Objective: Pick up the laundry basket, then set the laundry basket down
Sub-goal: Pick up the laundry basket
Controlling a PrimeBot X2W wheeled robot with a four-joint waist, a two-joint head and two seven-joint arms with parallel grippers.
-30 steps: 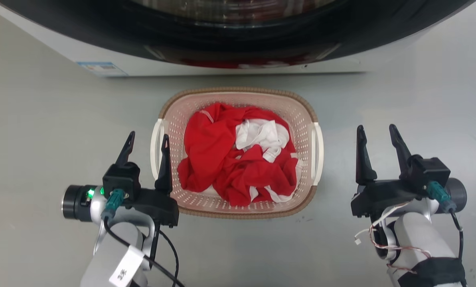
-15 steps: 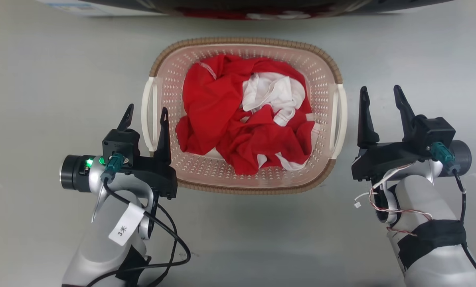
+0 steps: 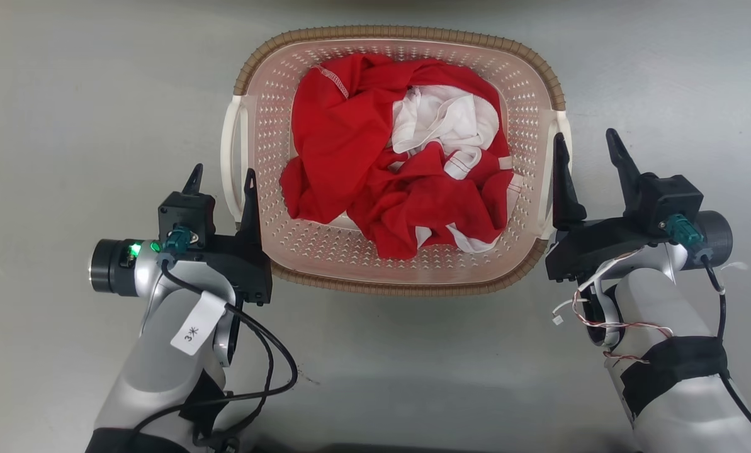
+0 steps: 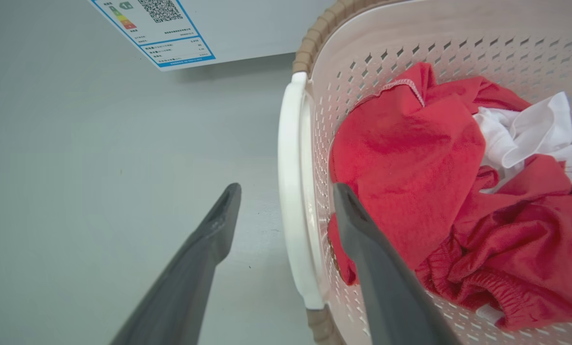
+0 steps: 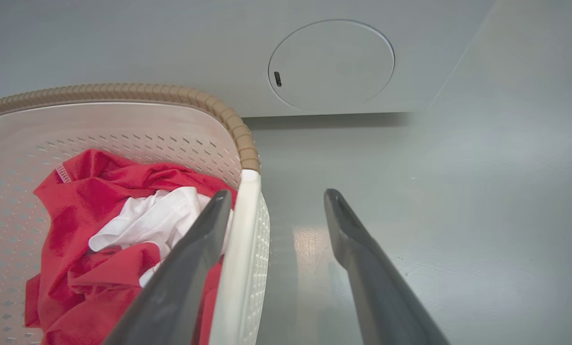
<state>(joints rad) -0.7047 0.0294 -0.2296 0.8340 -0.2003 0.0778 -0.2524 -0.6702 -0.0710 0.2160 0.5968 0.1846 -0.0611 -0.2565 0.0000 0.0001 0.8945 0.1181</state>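
Observation:
The laundry basket (image 3: 400, 277) stands on the grey floor, cream with perforated walls and a brown rim (image 3: 400, 31), and holds red clothes (image 3: 350, 138) and a white garment (image 3: 444, 119). My left gripper (image 3: 221, 179) is open astride the basket's white left handle (image 3: 227, 151). In the left wrist view the handle (image 4: 293, 191) runs between the left gripper's (image 4: 286, 189) fingers, the right one inside the basket. My right gripper (image 3: 586, 139) is open astride the right handle (image 3: 566, 123). In the right wrist view that handle (image 5: 242, 239) lies close to the inner finger of the right gripper (image 5: 277, 195).
The washer's white front panel stands just beyond the basket, with an energy label (image 4: 156, 28) in the left wrist view and a round cover (image 5: 331, 64) in the right wrist view. Bare grey floor (image 3: 67, 126) lies on both sides.
The head camera has tipped down, so the washer has left its picture and the basket looks larger. Both open grippers have closed in on the handles; the right one moved inward over its handle.

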